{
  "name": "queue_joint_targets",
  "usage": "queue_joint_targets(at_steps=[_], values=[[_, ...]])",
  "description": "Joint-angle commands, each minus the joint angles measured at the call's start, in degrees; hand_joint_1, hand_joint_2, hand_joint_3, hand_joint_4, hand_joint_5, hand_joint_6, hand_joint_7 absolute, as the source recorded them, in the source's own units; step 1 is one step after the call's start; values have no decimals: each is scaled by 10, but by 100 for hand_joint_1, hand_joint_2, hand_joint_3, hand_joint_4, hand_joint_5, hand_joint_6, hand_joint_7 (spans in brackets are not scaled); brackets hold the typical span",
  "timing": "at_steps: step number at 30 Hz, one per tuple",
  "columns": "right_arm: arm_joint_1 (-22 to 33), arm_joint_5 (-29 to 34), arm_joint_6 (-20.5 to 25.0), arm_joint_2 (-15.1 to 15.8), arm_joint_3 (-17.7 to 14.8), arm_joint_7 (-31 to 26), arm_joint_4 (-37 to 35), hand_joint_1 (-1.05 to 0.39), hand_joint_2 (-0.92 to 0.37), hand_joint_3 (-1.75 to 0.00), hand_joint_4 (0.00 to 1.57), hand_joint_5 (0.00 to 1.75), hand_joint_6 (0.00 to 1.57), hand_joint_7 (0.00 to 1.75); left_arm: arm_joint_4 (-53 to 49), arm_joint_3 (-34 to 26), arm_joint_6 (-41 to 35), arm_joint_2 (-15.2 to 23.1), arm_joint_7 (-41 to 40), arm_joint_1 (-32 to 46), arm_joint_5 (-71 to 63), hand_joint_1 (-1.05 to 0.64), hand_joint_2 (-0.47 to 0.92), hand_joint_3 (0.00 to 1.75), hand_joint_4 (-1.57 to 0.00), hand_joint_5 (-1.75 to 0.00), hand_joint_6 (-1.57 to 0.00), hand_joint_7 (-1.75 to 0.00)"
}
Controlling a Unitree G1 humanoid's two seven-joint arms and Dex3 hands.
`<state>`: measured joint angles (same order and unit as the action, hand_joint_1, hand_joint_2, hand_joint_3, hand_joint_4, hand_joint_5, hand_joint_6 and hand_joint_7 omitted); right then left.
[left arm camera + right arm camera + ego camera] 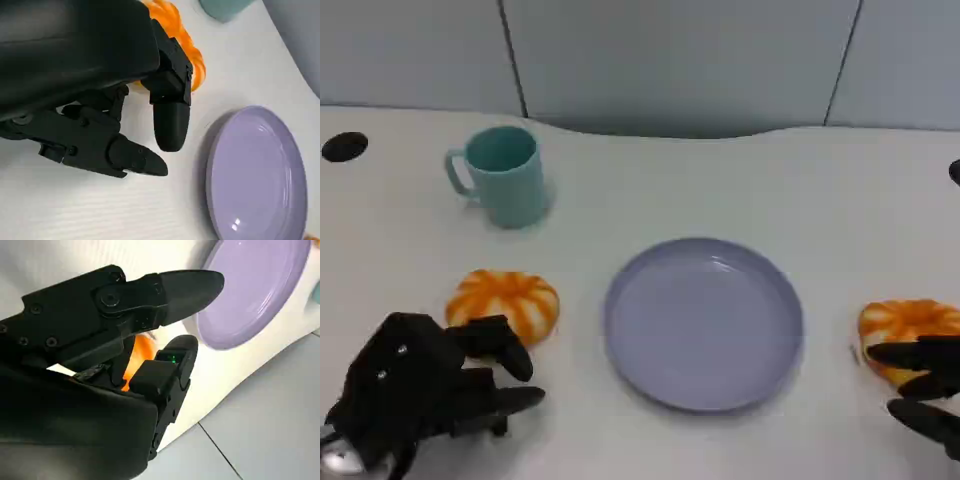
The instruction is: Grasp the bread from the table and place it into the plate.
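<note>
Two orange-and-white striped breads lie on the white table. One bread (506, 300) is left of the lavender plate (703, 322), the other bread (908, 322) is right of it. My left hand (430, 390) hovers just in front of the left bread (186, 55), fingers nearly closed and holding nothing. My right hand (925, 392) sits at the near side of the right bread, one finger overlapping its edge. In the right wrist view, that bread (139, 354) shows orange between the spread fingers (175, 285). The plate (255, 170) holds nothing.
A teal mug (502, 175) stands at the back left, behind the left bread. A black round hole (344, 146) marks the table's far left, and another (955, 170) its right edge. The table's curved far edge meets a grey wall.
</note>
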<state>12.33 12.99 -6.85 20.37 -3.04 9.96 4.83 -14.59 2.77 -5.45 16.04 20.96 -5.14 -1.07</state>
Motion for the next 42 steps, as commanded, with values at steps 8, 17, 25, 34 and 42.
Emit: queue_joint_targets(at_steps=[8,17,25,34,42], values=[[3,-4,-12,6,-5,-2,-5,-23,-92,-24,76,55,86,1,15,-5,-16,3,4,4,16,-21,92,5,-74,-175,-54,-175],[8,-1,-3,3,-2,-2,7,-24,-92,-25,76,55,86,1,16,-1,-8,10,2,7,6,-22,92,5,-74,-175,-54,-175],[8,4,4,-5,7,-6,14,-24,-92,-25,77,56,86,0,-12,-27,44,-2,9,8,41,-20,92,6,-73,-175,-54,-175],[6,12,41,-15,17,-7,35,-23,-92,-26,76,56,86,0,-35,-15,320,37,-94,-5,-119,-35,92,7,-32,-161,-26,-143],[7,17,67,-21,23,-6,52,-23,-92,-26,76,59,85,0,70,25,291,146,-108,-31,-334,-51,92,7,-13,-105,-45,-25]])
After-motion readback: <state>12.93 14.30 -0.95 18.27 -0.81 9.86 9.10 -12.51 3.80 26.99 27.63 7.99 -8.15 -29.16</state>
